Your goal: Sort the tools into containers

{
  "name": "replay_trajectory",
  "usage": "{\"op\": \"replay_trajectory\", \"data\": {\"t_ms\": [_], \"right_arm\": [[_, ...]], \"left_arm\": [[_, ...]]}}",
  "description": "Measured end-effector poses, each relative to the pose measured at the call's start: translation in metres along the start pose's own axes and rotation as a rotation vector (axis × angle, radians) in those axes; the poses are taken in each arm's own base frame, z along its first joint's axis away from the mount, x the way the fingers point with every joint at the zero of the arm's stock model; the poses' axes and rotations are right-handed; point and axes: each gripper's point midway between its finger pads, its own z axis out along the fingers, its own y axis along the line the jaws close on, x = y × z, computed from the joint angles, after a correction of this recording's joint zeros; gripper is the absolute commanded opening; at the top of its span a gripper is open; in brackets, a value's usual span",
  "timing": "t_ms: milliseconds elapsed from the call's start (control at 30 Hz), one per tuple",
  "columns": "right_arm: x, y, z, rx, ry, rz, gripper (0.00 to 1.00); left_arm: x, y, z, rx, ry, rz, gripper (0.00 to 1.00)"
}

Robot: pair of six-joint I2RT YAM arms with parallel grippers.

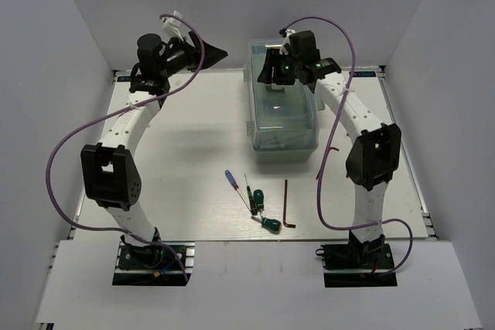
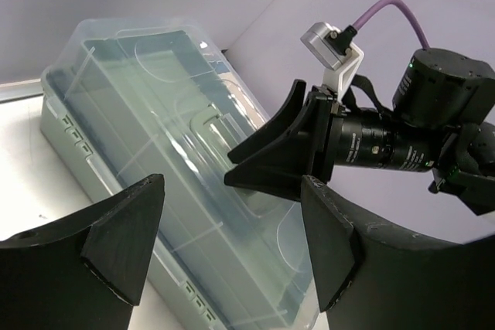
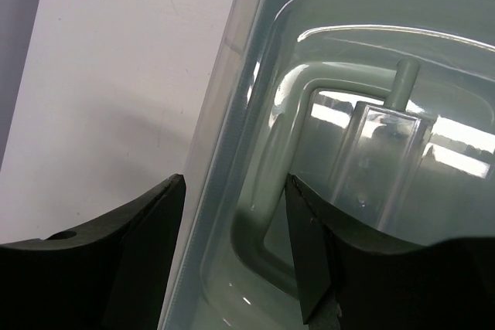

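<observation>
The toolbox [image 1: 283, 113] stands closed at the back middle of the table, with a mint-green base and a translucent lid with a handle [image 3: 290, 191]. My right gripper [image 1: 272, 69] hangs open over its far end. In the right wrist view the right gripper [image 3: 234, 183] has one jaw outside the lid's edge and one over the handle recess. My left gripper [image 1: 217, 54] is raised left of the toolbox, open and empty [image 2: 232, 191], pointing at the toolbox [image 2: 147, 144]. A blue screwdriver [image 1: 231, 180], a thin green one [image 1: 248, 189], two stubby green ones [image 1: 257, 197] [image 1: 269, 224] and a hex key [image 1: 287, 205] lie near the front.
Grey walls close in the table on the left, back and right. Purple cables [image 1: 66, 152] loop off both arms. The right arm's camera mount [image 2: 332, 44] shows close to my left gripper.
</observation>
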Motion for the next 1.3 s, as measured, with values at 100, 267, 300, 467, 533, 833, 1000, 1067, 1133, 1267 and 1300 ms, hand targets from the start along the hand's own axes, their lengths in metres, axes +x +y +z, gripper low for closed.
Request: {"op": "replay_trajectory", "data": {"t_ms": [100, 267, 300, 467, 533, 833, 1000, 1067, 1133, 1267, 1300], "right_arm": [[0.0, 0.002, -0.001, -0.025, 0.0, 0.016, 0.61], [-0.003, 0.004, -0.004, -0.106, 0.01, 0.062, 0.61], [-0.003, 0.005, -0.005, -0.123, 0.014, 0.072, 0.61], [0.001, 0.016, -0.009, -0.207, 0.053, 0.115, 0.58], [0.004, 0.022, -0.011, -0.242, 0.07, 0.125, 0.58], [0.009, 0.031, -0.018, -0.357, 0.121, 0.21, 0.55], [0.004, 0.032, -0.023, -0.393, 0.121, 0.246, 0.55], [0.002, 0.031, -0.024, -0.407, 0.121, 0.262, 0.55], [0.001, 0.031, -0.025, -0.42, 0.123, 0.277, 0.55], [-0.002, 0.03, -0.027, -0.439, 0.121, 0.3, 0.54], [-0.002, 0.03, -0.028, -0.443, 0.122, 0.306, 0.54]], "left_arm": [[0.001, 0.003, 0.008, 0.006, 0.003, -0.01, 0.81], [0.005, 0.005, 0.02, 0.025, 0.019, -0.028, 0.81], [0.006, 0.005, 0.023, 0.03, 0.024, -0.029, 0.81], [0.017, 0.002, 0.044, 0.072, 0.062, -0.058, 0.81], [0.024, 0.001, 0.054, 0.089, 0.08, -0.07, 0.81], [0.065, -0.006, 0.083, 0.113, 0.181, -0.135, 0.81], [0.08, -0.011, 0.085, 0.102, 0.223, -0.156, 0.81], [0.086, -0.008, 0.084, 0.078, 0.241, -0.166, 0.81], [0.092, -0.005, 0.084, 0.056, 0.257, -0.175, 0.81], [0.099, 0.004, 0.083, 0.001, 0.273, -0.189, 0.81], [0.101, 0.006, 0.083, -0.011, 0.276, -0.192, 0.81]]}}
